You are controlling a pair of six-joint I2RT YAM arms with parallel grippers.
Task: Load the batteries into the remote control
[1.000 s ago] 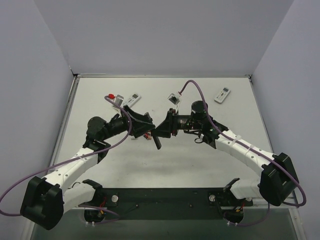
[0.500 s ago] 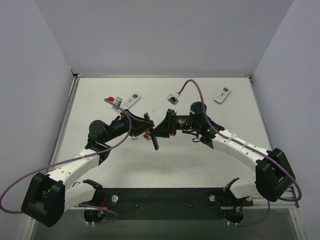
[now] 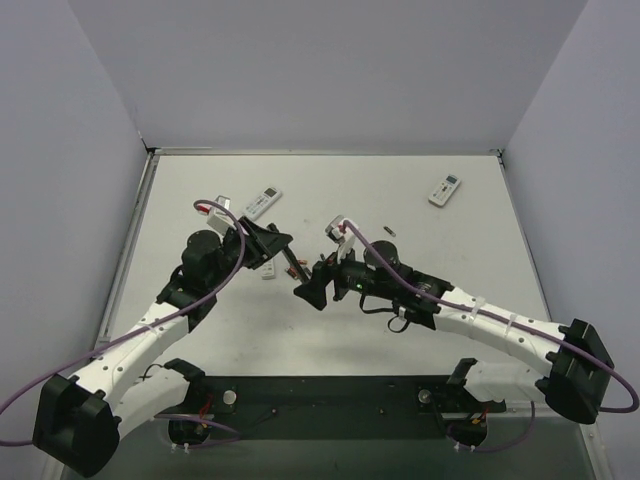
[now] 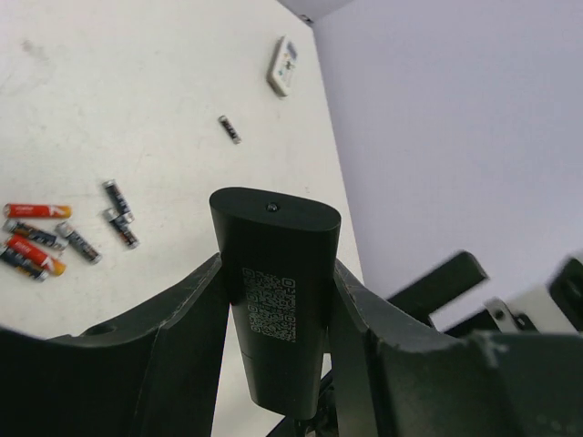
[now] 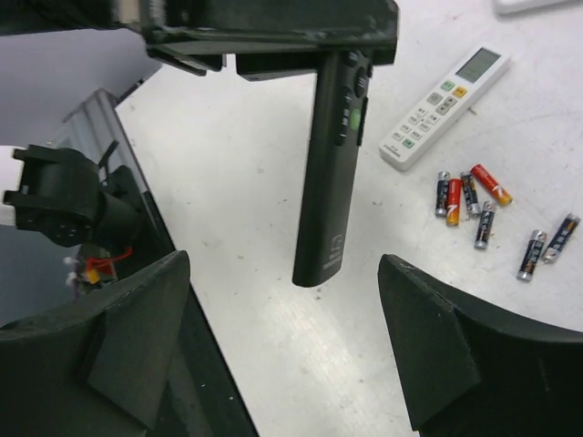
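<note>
My left gripper point(image 4: 278, 269) is shut on a black remote control point(image 4: 273, 300), holding it above the table with its QR-code face toward the left wrist camera. In the right wrist view the same remote control point(image 5: 332, 173) hangs from the left gripper point(image 5: 273, 41), button side showing. My right gripper point(image 5: 282, 355) stands open just short of its lower end, touching nothing. Seen from above, the left gripper point(image 3: 288, 256) and right gripper point(image 3: 304, 289) are close together at mid-table. Several batteries point(image 5: 474, 205) lie loose on the table, red-and-black and dark grey point(image 4: 41, 241). A single battery point(image 3: 389, 232) lies farther right.
A white remote point(image 5: 444, 107) lies beside the battery cluster. Two more white remotes lie at the back, one left point(image 3: 263, 203) and one right point(image 3: 444, 189). White walls close the table on three sides. Purple cables loop off both arms.
The right gripper has opened, let go of the black remote and moved a little lower, staying next to it. The left gripper closed on the remote and now holds it alone.
</note>
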